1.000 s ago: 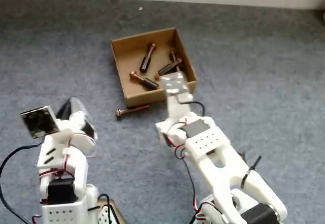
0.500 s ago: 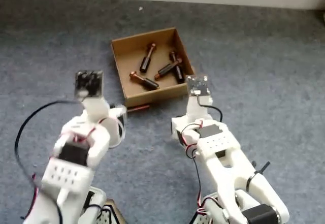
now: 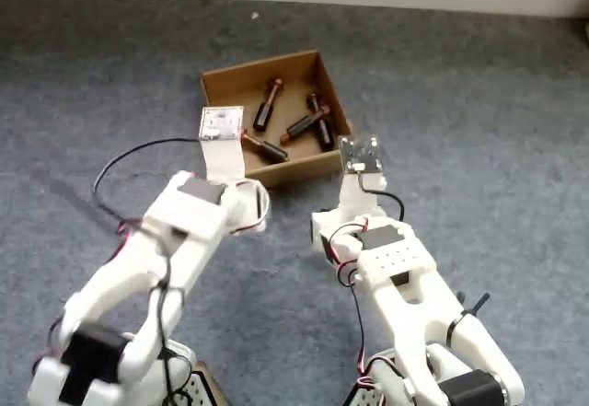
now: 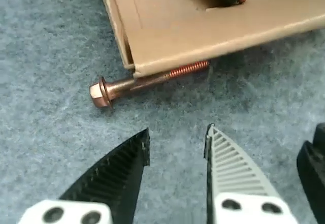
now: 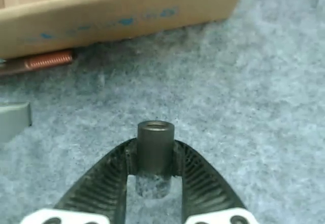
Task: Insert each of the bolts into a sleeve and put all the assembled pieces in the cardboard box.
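left gripper (image 4: 177, 131) hung over the grey carpet (image 4: 61, 26) with its fingers apart and nothing between them, just short of the last loose bolt (image 4: 147, 80). the bolt lay flat along the foot of the cardboard box (image 4: 203, 31) front wall, seemingly touching it, with the threaded end tucked under the wall's edge and the flanged head poking out past the corner. right gripper (image 5: 154, 153) was clamped on a dark sleeve (image 5: 155, 135), held bore-up near the same wall, well placed to receive. judged step: pick up the bolt. to do it well, the grip should probably go on the bare shank just behind the head, where both fingers have carpet on either side. further along, the wall would likely block the far finger. a drag away from the cardboard before lifting looked wise, so the thread does not snag the edge or shove the box. then the bolt wants holding near the head, thread free, for lining up with the bore. in the high view the box held several assembled pieces (image 3: 265, 102) lying at loose angles. obstacles: the box wall itself, and the right gripper close by, a grey finger (image 5: 12, 120) of the left one already showing near it, so the two could crowd each other at the hand-off.
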`<act>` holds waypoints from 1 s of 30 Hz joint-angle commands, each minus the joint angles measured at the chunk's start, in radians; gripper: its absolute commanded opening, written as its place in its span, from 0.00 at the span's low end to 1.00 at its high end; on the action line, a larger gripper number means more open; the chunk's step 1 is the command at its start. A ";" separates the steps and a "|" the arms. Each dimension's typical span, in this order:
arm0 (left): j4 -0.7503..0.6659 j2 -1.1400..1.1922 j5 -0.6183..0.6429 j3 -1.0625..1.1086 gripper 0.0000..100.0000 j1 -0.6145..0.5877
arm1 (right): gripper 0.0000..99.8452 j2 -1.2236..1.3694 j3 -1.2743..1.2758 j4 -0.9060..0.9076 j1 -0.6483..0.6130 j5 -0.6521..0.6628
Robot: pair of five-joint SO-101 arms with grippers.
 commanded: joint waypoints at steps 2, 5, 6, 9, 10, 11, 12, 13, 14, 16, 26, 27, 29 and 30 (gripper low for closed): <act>0.006 0.214 0.144 -0.194 0.19 -0.045 | 0.00 -0.044 -0.010 -0.021 0.013 -0.006; 0.011 0.300 0.158 -0.286 0.19 -0.116 | 0.00 -0.044 -0.010 -0.021 0.013 -0.006; 0.011 0.317 0.166 -0.311 0.18 -0.142 | 0.00 -0.044 -0.010 -0.021 0.013 -0.006; 0.011 0.338 0.192 -0.363 0.19 -0.209 | 0.00 -0.044 -0.010 -0.021 0.013 -0.006; 0.011 0.338 0.193 -0.369 0.19 -0.222 | 0.00 -0.044 -0.010 -0.021 0.013 -0.006; 0.011 0.338 0.192 -0.374 0.19 -0.229 | 0.00 -0.044 -0.010 -0.021 0.013 -0.006; 0.011 0.338 0.192 -0.375 0.18 -0.229 | 0.00 -0.044 -0.010 -0.021 0.013 -0.006; 0.011 0.338 0.192 -0.375 0.18 -0.229 | 0.00 -0.044 -0.010 -0.021 0.013 -0.006; 0.011 0.338 0.193 -0.375 0.18 -0.228 | 0.00 -0.044 -0.010 -0.021 0.013 -0.005; 0.012 0.337 0.227 -0.378 0.19 -0.232 | 0.00 -0.044 -0.010 -0.021 0.013 -0.005; 0.293 0.272 0.279 -0.479 0.19 -0.186 | 0.00 -0.044 -0.010 -0.021 0.013 -0.005; 0.307 0.272 0.290 -0.478 0.19 -0.166 | 0.00 -0.044 -0.010 -0.021 0.013 -0.005; 0.311 0.274 0.368 -0.478 0.19 -0.133 | 0.00 -0.044 -0.010 -0.021 0.013 -0.005; 0.311 0.283 0.414 -0.478 0.19 -0.120 | 0.00 -0.044 -0.010 -0.021 0.013 -0.005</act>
